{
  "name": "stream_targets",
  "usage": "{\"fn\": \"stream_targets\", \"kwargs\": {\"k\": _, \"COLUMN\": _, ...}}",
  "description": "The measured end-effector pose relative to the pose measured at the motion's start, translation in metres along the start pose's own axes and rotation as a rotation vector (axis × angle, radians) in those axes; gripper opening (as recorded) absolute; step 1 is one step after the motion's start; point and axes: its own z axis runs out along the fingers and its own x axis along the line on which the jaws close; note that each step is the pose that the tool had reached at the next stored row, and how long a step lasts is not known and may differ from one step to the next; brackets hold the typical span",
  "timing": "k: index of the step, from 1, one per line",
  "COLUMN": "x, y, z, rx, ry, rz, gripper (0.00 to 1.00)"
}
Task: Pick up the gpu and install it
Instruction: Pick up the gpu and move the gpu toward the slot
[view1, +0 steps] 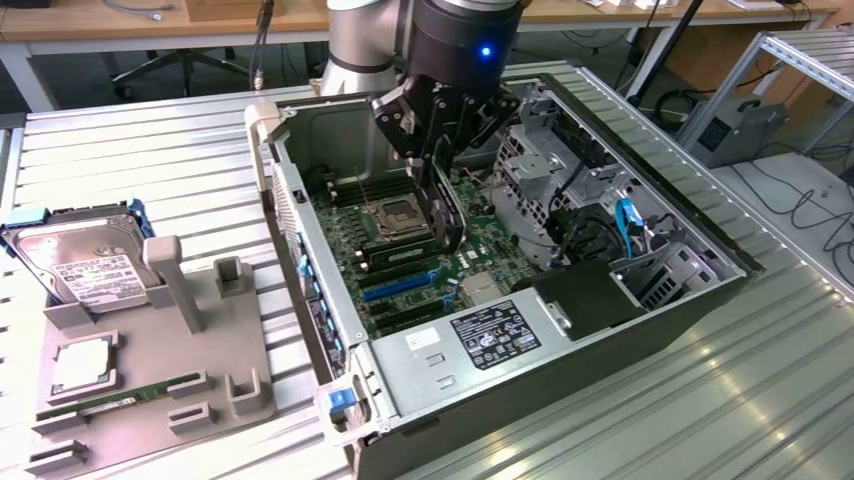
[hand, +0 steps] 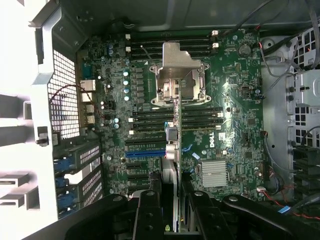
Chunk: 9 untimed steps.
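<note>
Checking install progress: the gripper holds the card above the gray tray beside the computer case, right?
The place is wrong: the gripper holds the card above the motherboard inside the open computer case, as the exterior view shows.

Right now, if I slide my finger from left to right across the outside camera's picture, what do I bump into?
hard drive → computer case's side wall → gpu, held edge-on inside the case → metal drive cage → blue cable
</note>
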Motion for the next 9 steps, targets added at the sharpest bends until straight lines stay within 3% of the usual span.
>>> {"fn": "stream_targets", "kwargs": {"k": 9, "x": -0.0005, "y": -0.0001, "z": 0.0021, "rx": 0.0001, "ry": 0.0, "rz": -0.001, "gripper": 0.26}}
